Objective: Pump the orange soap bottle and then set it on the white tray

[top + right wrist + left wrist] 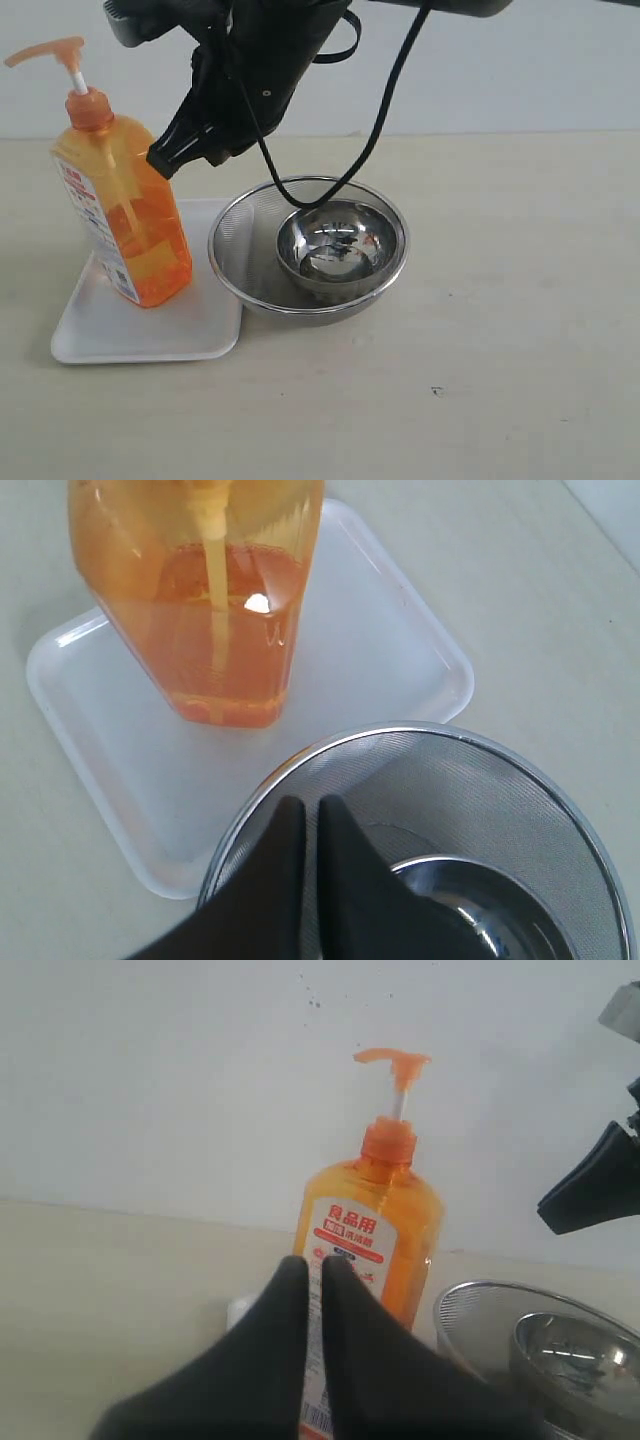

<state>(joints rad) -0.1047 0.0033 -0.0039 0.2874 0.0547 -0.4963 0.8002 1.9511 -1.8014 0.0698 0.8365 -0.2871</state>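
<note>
Right gripper (310, 803) pinched closed and empty over the mesh bowl (480, 790), left gripper (313, 1263) closed too, empty, hiding the lower label, orange soap bottle (125, 215) upright on the white tray (150, 335), label reads "食品用", smaller print illegible

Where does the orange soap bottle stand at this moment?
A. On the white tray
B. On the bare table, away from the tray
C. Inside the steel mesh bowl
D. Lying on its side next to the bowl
A: the orange soap bottle stands upright with its base on the white tray, beside the mesh bowl and not in it.
</note>
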